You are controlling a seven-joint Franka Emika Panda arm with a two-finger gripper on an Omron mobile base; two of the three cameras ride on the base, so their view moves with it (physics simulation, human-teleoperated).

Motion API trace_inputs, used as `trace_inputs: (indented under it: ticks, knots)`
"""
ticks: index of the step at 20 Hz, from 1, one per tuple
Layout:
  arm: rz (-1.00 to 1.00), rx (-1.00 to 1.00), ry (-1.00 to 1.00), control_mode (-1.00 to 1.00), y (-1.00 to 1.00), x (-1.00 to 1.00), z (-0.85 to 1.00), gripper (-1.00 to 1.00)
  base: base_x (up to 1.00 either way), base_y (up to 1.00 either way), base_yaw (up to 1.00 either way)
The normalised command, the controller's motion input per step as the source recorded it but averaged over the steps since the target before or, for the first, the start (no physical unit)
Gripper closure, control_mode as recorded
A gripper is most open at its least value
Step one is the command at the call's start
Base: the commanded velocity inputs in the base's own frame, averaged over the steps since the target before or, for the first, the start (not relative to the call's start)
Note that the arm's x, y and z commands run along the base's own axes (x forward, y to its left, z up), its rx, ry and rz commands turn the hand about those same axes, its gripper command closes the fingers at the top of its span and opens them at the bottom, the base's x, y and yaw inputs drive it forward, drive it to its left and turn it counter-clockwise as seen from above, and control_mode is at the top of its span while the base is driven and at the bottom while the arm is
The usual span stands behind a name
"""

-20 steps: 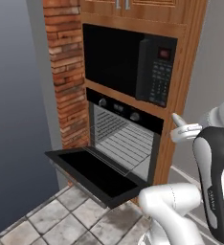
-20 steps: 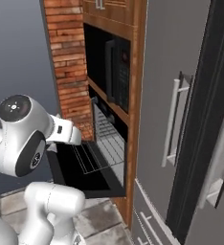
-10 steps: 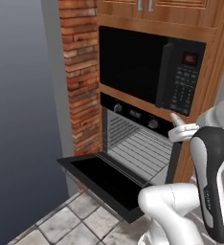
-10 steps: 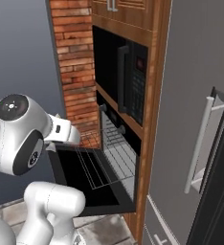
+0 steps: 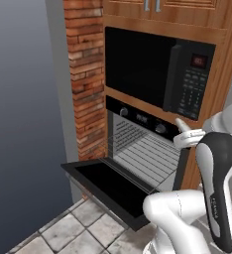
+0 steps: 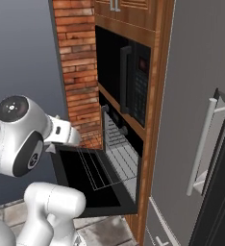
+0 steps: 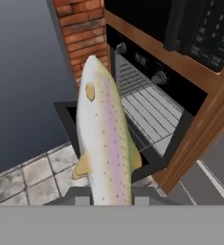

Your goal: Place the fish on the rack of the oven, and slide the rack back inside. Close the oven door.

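**Fish held in front of the open oven**

The fish (image 7: 104, 134) is way prettier than you'd expect: pale grey-white belly, a pinkish stripe running down its side, little dark speckles all over, a greenish-yellow tint along the back and yellowish fins. In the hand view it stands almost straight up out of the gripper (image 7: 106, 200), head pointing away from the hand, tail end down between the finger tips. The jaws are squeezed together on that tail end, so it's clamped there, up in the air and not resting on anything.

Behind the fish sits the oven (image 5: 147, 144) with its oven door (image 5: 113, 184) dropped flat open, dark glass facing up. The rack (image 5: 150, 158) is a silvery wire grid and it's partway out of the cavity, sticking out over the open door. Fish and rack are well apart, with the fish out on the near side of the door, over the grey floor tiles (image 7: 35, 177).

Above the oven there's a black microwave (image 5: 160, 74) with a keypad and a small red display. The keypad markings and the display are too tiny and blurry to read. A red brick column (image 5: 86, 74) stands to the left of both.
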Motion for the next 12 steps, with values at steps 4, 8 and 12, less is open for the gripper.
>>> trace_inputs:
  ticks: [4, 8, 12]
  knots:
    - [0.00, -0.04, 0.00, -1.00, 0.23, 0.03, -0.26, 1.00, 0.00, 0.00, 0.00]
    - [-0.03, -0.09, 0.00, -1.00, 0.36, 0.00, -0.35, 1.00, 0.00, 0.00, 0.00]
    - [0.00, -0.09, 0.00, -1.00, 0.34, 0.02, -0.39, 1.00, 0.00, 0.00, 0.00]
